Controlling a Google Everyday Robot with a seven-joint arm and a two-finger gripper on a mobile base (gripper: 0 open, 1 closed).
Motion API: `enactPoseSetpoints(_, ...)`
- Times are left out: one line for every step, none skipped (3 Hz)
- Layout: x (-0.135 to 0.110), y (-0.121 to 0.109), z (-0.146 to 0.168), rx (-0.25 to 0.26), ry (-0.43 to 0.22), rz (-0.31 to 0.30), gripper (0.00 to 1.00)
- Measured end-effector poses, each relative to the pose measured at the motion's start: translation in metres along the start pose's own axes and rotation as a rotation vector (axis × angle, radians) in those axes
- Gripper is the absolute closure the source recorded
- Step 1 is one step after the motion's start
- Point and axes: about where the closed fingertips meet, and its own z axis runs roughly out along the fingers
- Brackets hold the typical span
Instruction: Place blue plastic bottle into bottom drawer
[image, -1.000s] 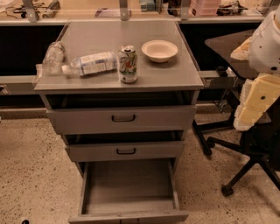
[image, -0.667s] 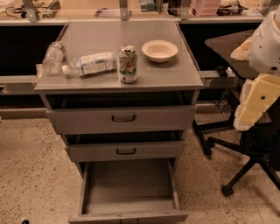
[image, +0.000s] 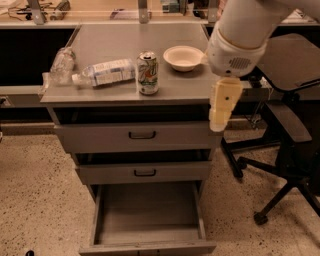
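Hand (image: 218, 121) near cabinet (image: 125, 47) front corner

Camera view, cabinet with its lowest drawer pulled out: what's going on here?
A one-armed robot is set to put the blue bottle into the bottom drawer. The bottle is not yet picked up. It lies on its side on the cabinet top, between a crumpled bottle and an upright can, with a bowl further right. The gripper hangs by the cabinet's right front corner, apart from the bottle. The drawer stands open with nothing in it.
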Motion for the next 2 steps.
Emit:
enactPoseSetpoints(-0.0408, -0.0225, 0.0189, 0.034, -0.039, -0.132, 0.0)
enactPoseSetpoints(-0.0409, -0.0226, 0.0188, 0.034, -0.039, -0.132, 0.0)
